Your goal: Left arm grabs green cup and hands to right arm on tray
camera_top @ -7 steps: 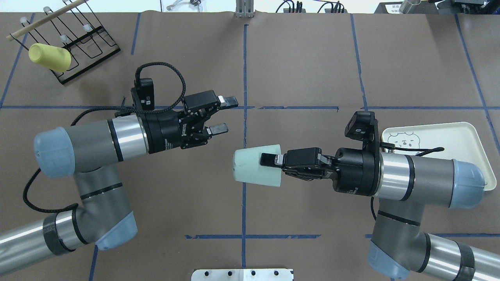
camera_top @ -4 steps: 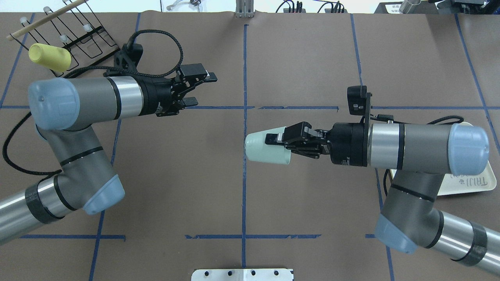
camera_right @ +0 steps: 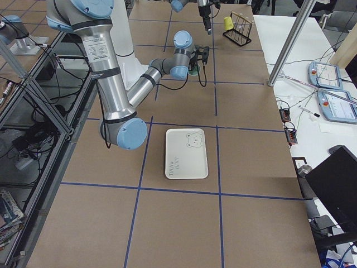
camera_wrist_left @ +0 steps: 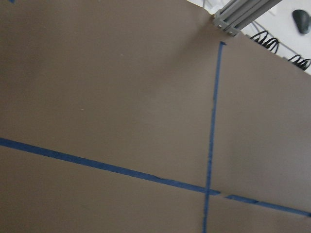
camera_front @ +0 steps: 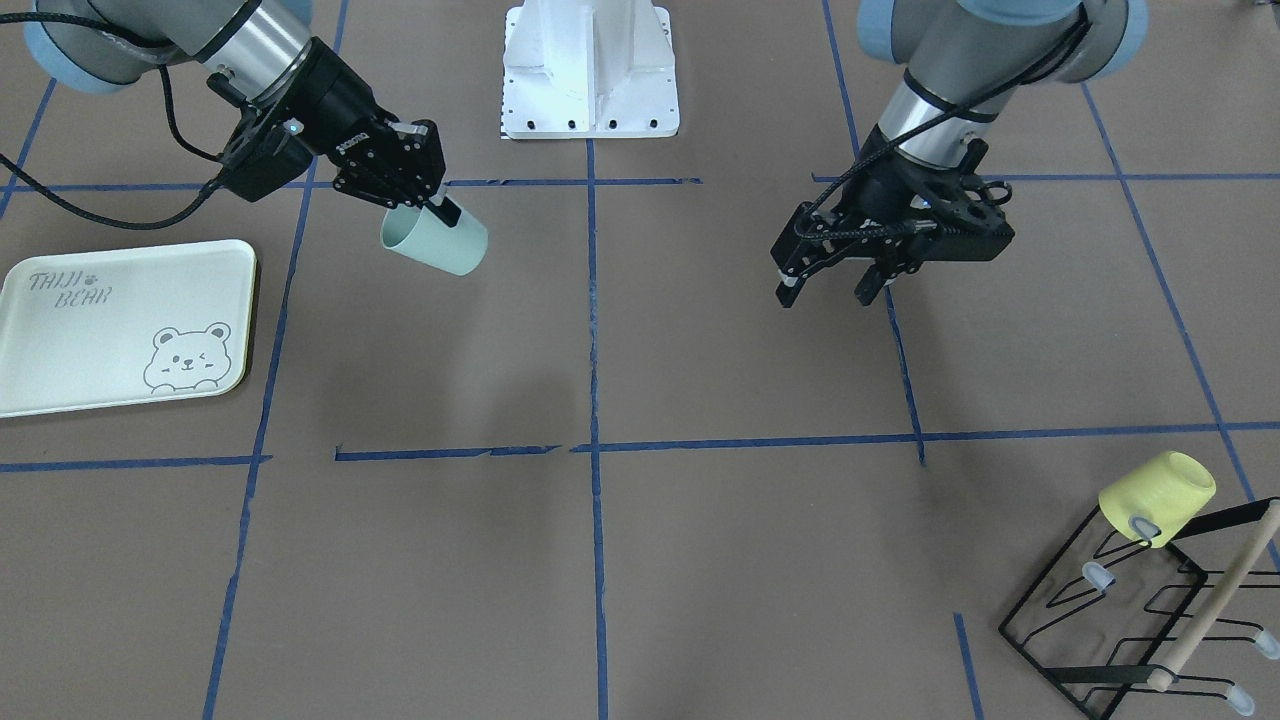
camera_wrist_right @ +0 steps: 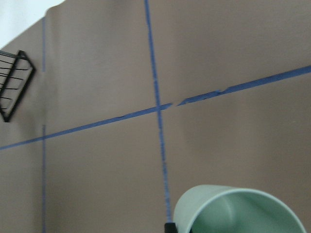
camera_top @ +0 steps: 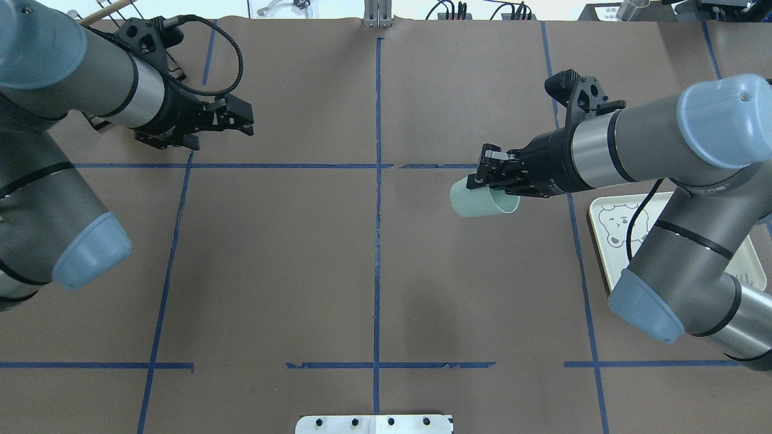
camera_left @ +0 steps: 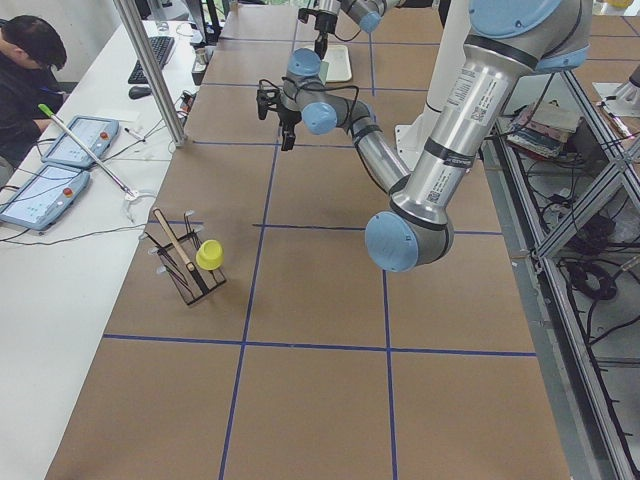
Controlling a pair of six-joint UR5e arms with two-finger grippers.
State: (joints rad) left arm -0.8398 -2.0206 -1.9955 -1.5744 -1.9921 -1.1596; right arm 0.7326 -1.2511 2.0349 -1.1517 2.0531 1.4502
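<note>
The pale mint-green cup hangs tilted above the table, right of centre in the overhead view, left of centre in the front view. My right gripper is shut on its rim, also in the front view. The right wrist view shows the cup's open mouth at the bottom. The cream tray with the bear lies flat on the table to the right of the cup, partly hidden under my right arm in the overhead view. My left gripper is open and empty at the far left.
A yellow cup sits on a black wire rack in the far left corner; my left arm covers it in the overhead view. The robot's white base plate is at the near edge. Blue tape lines cross the brown table.
My right arm has carried the green cup to the right, toward the tray, and lowered it. My left arm has drawn back to the far left, open and empty.
</note>
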